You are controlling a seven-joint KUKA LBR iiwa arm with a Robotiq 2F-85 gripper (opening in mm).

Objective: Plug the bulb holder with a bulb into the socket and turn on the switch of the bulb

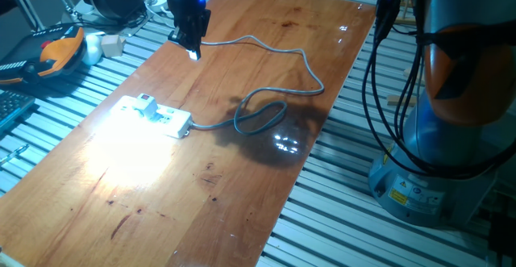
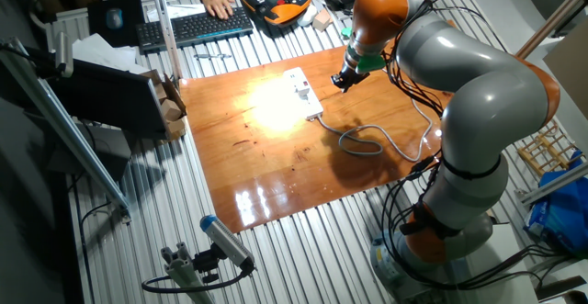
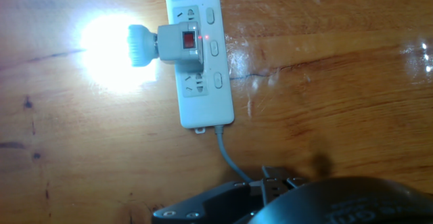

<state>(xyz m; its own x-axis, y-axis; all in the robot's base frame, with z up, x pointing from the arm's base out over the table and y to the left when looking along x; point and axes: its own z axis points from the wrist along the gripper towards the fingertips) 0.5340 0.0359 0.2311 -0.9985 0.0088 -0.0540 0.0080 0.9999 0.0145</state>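
Observation:
The socket (image 3: 205,107) is a long white power strip lying on the wooden table; it also shows in one fixed view (image 1: 165,120) and in the other fixed view (image 2: 306,93). The bulb holder (image 3: 181,45), white with a red switch, is plugged into it. Its bulb (image 3: 115,48) sticks out sideways and glows brightly, throwing glare on the wood. My gripper (image 1: 193,51) hangs above the table, apart from the strip and beyond its cable end. It is shut and empty. It also shows in the other fixed view (image 2: 341,83) and at the bottom of the hand view (image 3: 274,181).
The strip's grey cable (image 1: 266,110) loops across the middle of the table and runs to the far edge. An orange teach pendant (image 1: 56,51) and clutter lie off the table's left side. The arm's base (image 1: 439,162) and cables stand at the right.

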